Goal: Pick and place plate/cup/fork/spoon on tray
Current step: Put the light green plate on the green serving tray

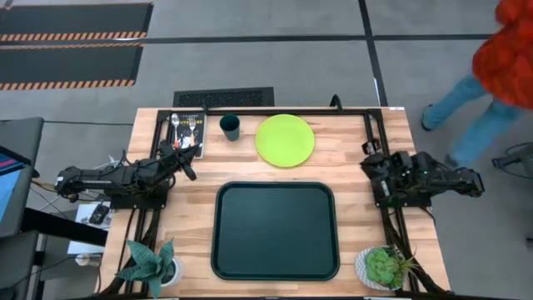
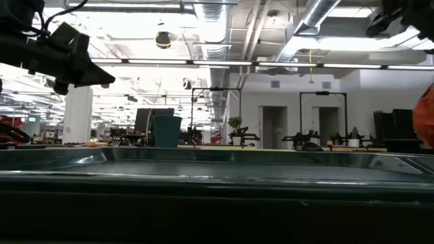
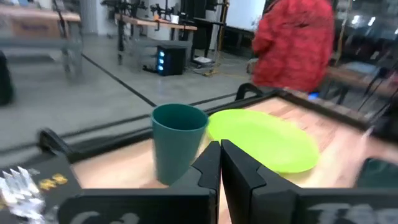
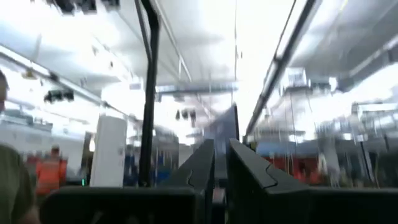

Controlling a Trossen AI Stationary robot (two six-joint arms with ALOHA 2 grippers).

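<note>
The left gripper (image 1: 190, 172), fingers nearly closed on nothing, hovers near the table's left edge, with bare wood between it and the small dark teal cup (image 1: 230, 127). The round lime-green plate (image 1: 285, 140) lies beside the cup, behind the empty dark green rectangular tray (image 1: 275, 231). The right gripper (image 1: 372, 171), fingers nearly together, moves at the right edge.

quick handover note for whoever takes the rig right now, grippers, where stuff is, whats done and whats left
Left gripper: shut, empty, at the table's left side, pointing toward the cup.
Right gripper: slightly open, empty, arm moving at the right edge.
Tray: centre front, nothing on it.
Plate: behind the tray; the cup stands upright just left of it.
Fork and spoon: apparently on a dark mat at the back left, spoon left of the fork.
Done: nothing placed yet. Left: all four items.
</note>
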